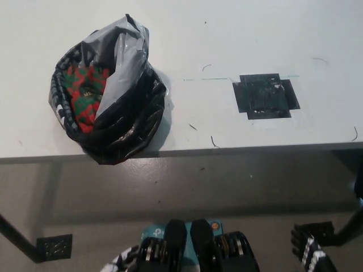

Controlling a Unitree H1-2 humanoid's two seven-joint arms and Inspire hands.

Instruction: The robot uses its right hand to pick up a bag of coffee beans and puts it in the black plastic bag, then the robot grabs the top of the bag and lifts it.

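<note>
The black plastic bag (pixel 127 116) stands open on the white table (pixel 238 34), at its left near the front edge. Inside it lies the red and green coffee bean bag (pixel 82 96), partly covered by a grey fold of plastic. My black right hand (pixel 308 253) is low at the picture's bottom right, below the table edge and far from the bag, holding nothing, fingers apart. Only a sliver of my white left hand (pixel 121 262) shows at the bottom edge, left of middle.
A black taped square (pixel 265 95) marks the table right of centre, with a thin green line beside it. The table's front edge (pixel 227 148) runs across the middle. A dark table leg (pixel 17 238) and a floor marker (pixel 54 247) lie at lower left.
</note>
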